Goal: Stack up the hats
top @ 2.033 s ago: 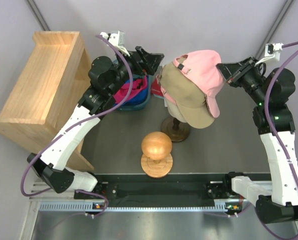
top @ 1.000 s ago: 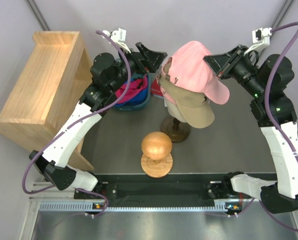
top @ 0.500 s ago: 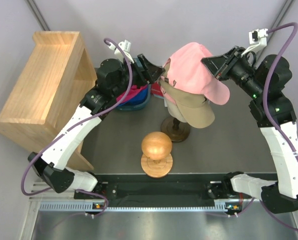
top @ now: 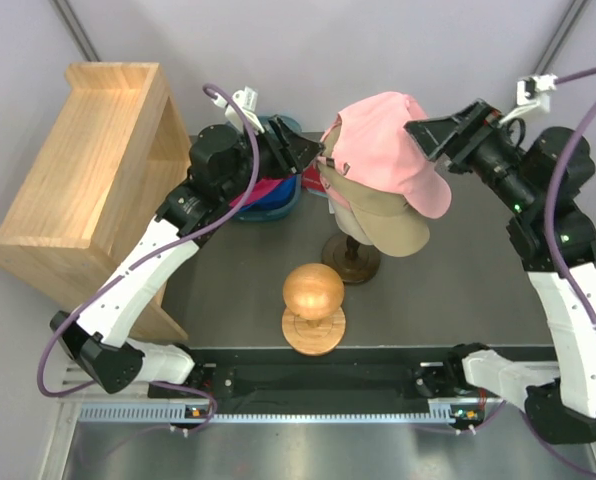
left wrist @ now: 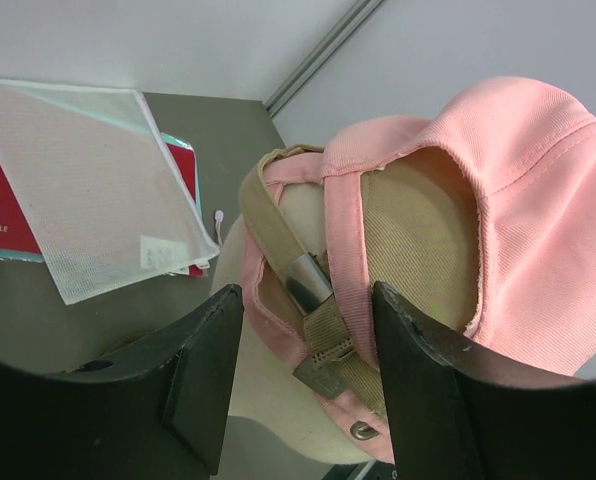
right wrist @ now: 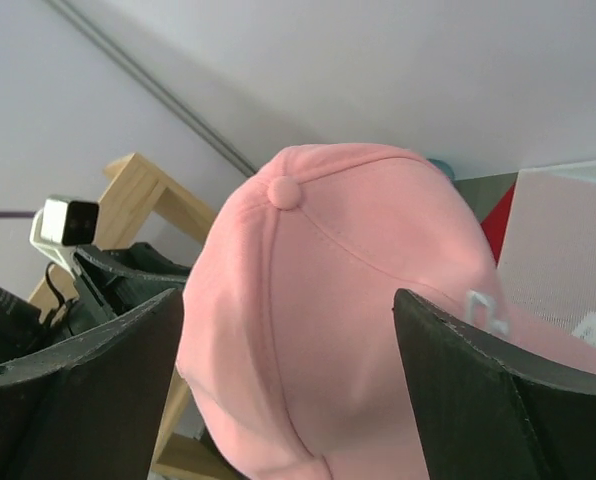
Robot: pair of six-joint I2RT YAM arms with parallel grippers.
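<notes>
The light pink hat [top: 388,140] sits over the tan hat [top: 383,225] on the cream mannequin head [left wrist: 278,410]. My left gripper [top: 303,155] is at the back of the two hats, open. Its fingers [left wrist: 193,370] straddle the tan strap with its metal buckle [left wrist: 308,285] and the pink strap, with gaps on both sides. My right gripper [top: 430,135] stands open beside the pink brim, holding nothing. The pink crown [right wrist: 318,290] fills its wrist view beyond the fingers. The royal blue hat [top: 276,197] and the magenta hat [top: 250,186] lie bunched at the back left, under the left arm.
A wooden ball on a stand [top: 313,292] is in front of the mannequin's round base [top: 350,258]. A wooden shelf [top: 88,170] stands at the left. A red packet and a white mesh pouch [left wrist: 88,180] lie behind the head.
The right gripper has opened and let go of the pink hat's brim, drawing back slightly. The left gripper has moved in to the hats' back straps and narrowed its jaws.
</notes>
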